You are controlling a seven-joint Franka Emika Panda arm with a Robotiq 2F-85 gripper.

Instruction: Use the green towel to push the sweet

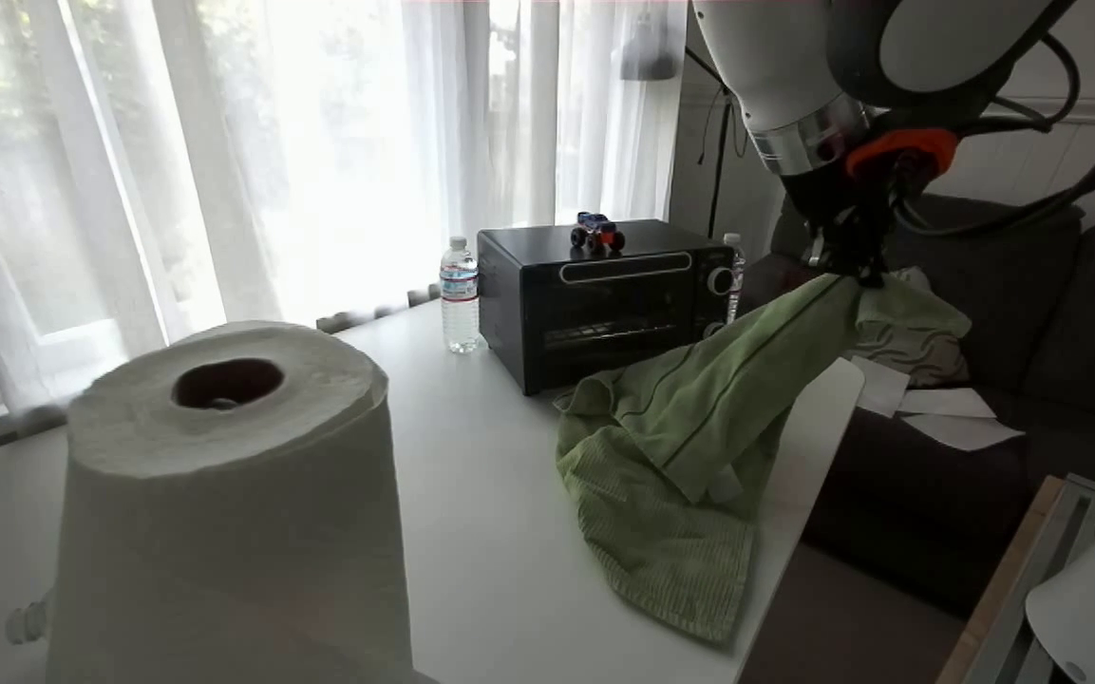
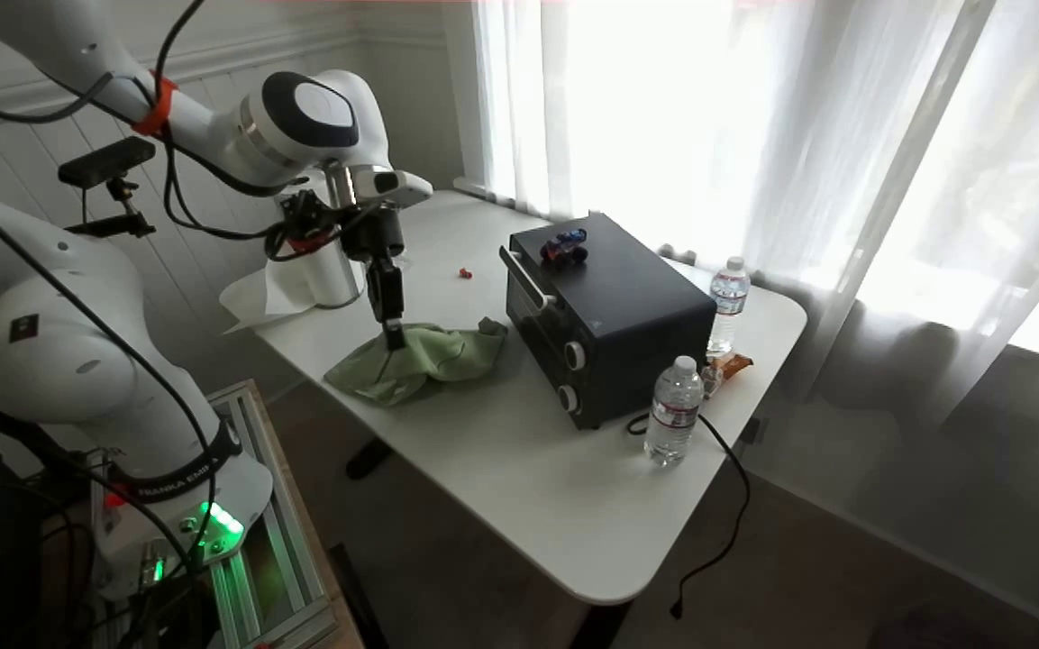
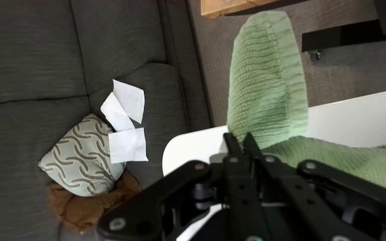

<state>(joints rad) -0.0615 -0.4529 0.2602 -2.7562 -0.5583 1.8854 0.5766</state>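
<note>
The green towel (image 1: 689, 456) hangs from my gripper (image 1: 859, 274), and its lower part lies in folds on the white table. In an exterior view the towel (image 2: 433, 353) lies in front of the black oven, with the gripper (image 2: 394, 333) at its left part. In the wrist view the fingertips (image 3: 241, 142) pinch the towel (image 3: 268, 80), and a flap sticks out beyond them. A small orange-red item (image 2: 465, 273), possibly the sweet, lies on the table behind the towel. It is too small to identify and does not show in the wrist view.
A black toaster oven (image 2: 618, 297) with a toy truck (image 2: 564, 248) on top stands on the white table (image 2: 519, 505). Water bottles (image 2: 674, 410) (image 2: 728, 302) and an orange wrapper (image 2: 731, 367) are beside it. A paper roll (image 1: 234, 532) stands at the other end. A power cord (image 2: 735, 505) hangs over the edge.
</note>
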